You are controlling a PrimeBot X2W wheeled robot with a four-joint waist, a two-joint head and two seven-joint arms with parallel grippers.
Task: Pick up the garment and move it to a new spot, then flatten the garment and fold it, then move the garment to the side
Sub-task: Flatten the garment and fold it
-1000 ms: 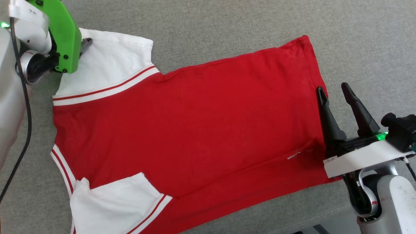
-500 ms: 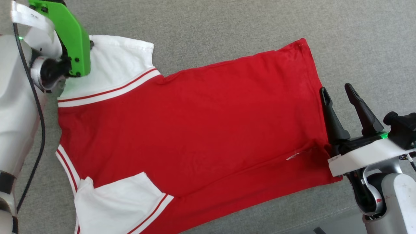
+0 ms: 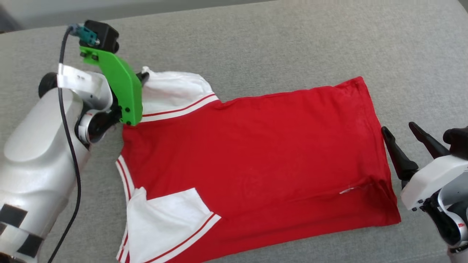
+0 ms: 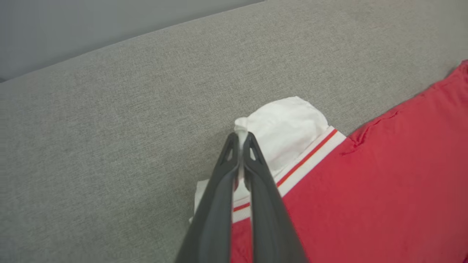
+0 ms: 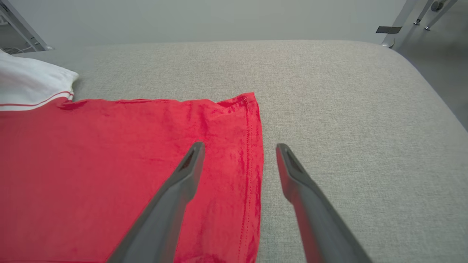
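Left gripper (image 4: 241, 137) pinches the garment (image 3: 256, 157) by its white sleeve (image 4: 289, 124); right gripper (image 5: 239, 147) spread beside the hem (image 5: 250, 120).

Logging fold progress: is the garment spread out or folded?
Mostly spread: the garment lies flat, near sleeve turned onto the body, far sleeve pinched in the left gripper.

Red garment (image 3: 256, 153) with white sleeves, grey cushion (image 3: 292, 44).

The garment (image 3: 256, 153) lies on grey upholstery (image 3: 292, 36).
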